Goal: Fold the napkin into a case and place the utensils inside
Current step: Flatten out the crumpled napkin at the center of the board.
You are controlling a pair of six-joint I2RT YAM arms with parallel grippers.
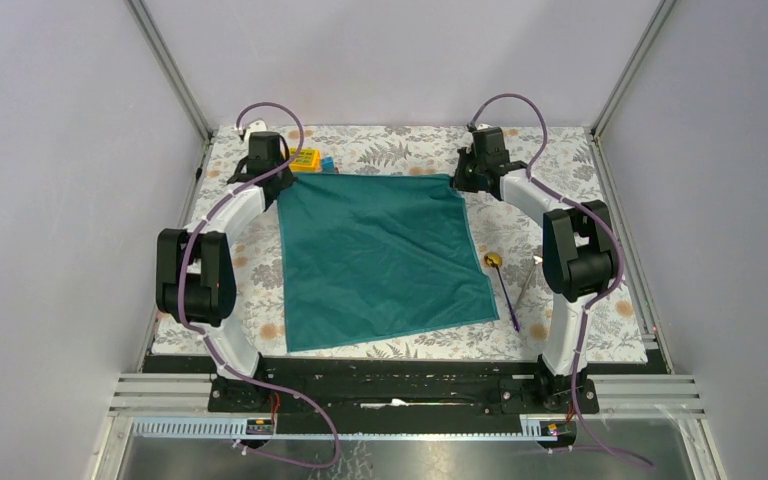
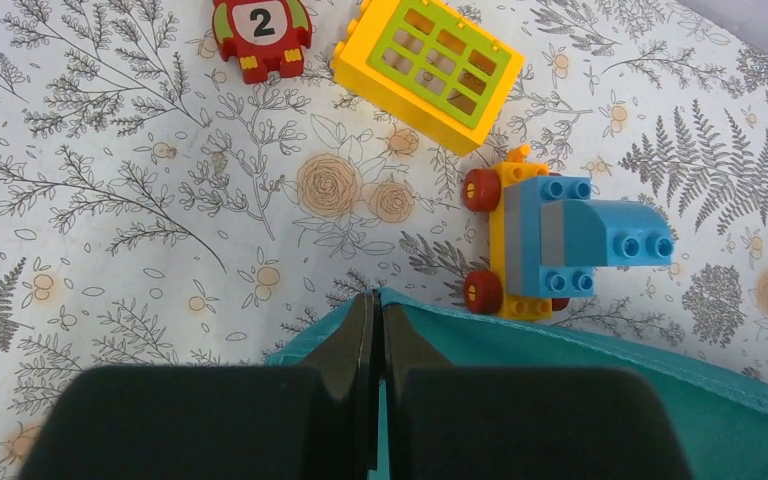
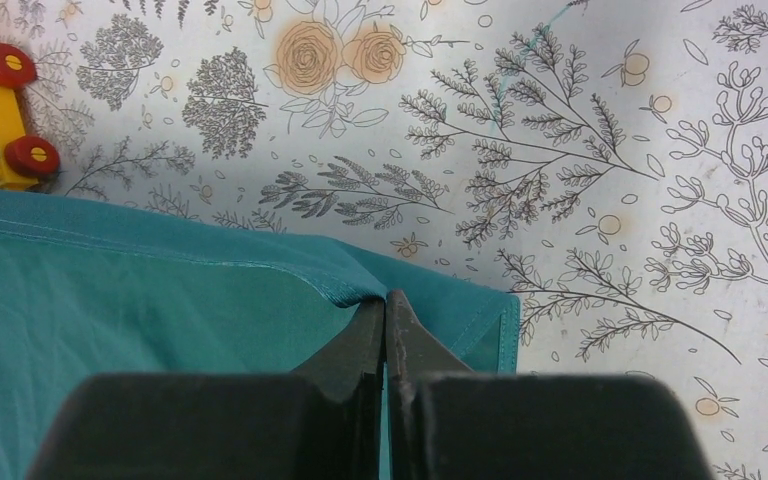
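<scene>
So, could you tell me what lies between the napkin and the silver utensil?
The purple-handled spoon lies between napkin and silver utensil, shown in the top view.

**Fern-and-rose counter, teal cloth spread at its middle**

The counter (image 1: 400,150) has a pale covering printed with ferns and roses. A dark teal napkin (image 1: 380,255) is held up near its far corners by both grippers, lightly creased. Just right of the napkin lie a purple-handled, gold-headed spoon (image 1: 505,293) and a slim silvery utensil (image 1: 528,284), close together. At the napkin's far left corner stand a yellow-and-blue toy truck (image 2: 550,245), a yellow block (image 2: 428,70) and a red toy figure (image 2: 260,35) marked 2.
</scene>
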